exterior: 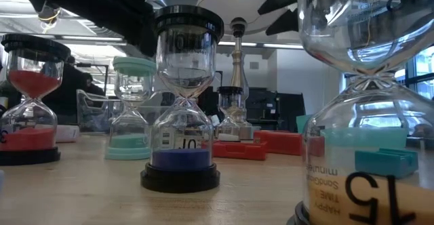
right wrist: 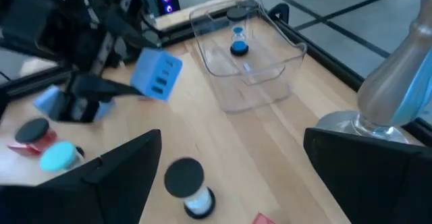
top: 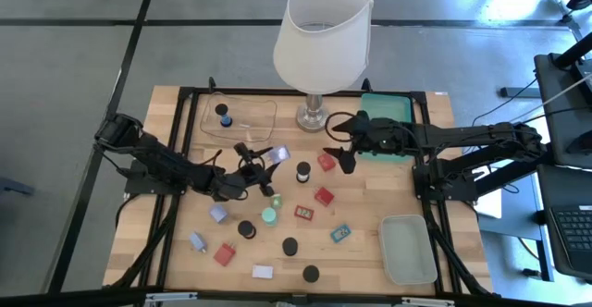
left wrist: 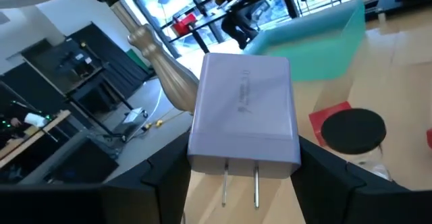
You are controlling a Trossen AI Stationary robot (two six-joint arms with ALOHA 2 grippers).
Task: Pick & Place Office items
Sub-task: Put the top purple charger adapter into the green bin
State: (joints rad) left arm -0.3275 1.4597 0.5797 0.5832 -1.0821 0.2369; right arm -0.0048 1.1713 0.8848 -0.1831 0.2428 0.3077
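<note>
My left gripper (top: 265,162) is shut on a lavender plug block (left wrist: 243,109), left of the lamp base (top: 313,116); it also shows in the right wrist view (right wrist: 156,73). My right gripper (top: 343,158) is open and empty, hovering beside a red block (top: 326,162) and a black-capped sand timer (right wrist: 189,183). Sand timers, red, lavender and white blocks and red and teal tags lie spread over the near half of the table. One blue-sand timer (top: 223,115) stands in the clear tray (top: 259,127). My left gripper pinches the lavender block between its two fingers (left wrist: 169,177), on its two opposite sides near the pronged end (left wrist: 202,153). The two metal prongs (left wrist: 239,183) point back toward the wrist. The block is lifted clear of the table.
The white-shaded lamp (top: 322,25) stands at the far middle. A teal tray (top: 384,122) lies right of it and a grey-green tray (top: 407,249) at the near right. Black caps (top: 289,246), a teal-capped timer (top: 268,216) and a white block (top: 263,272) lie near the front.
</note>
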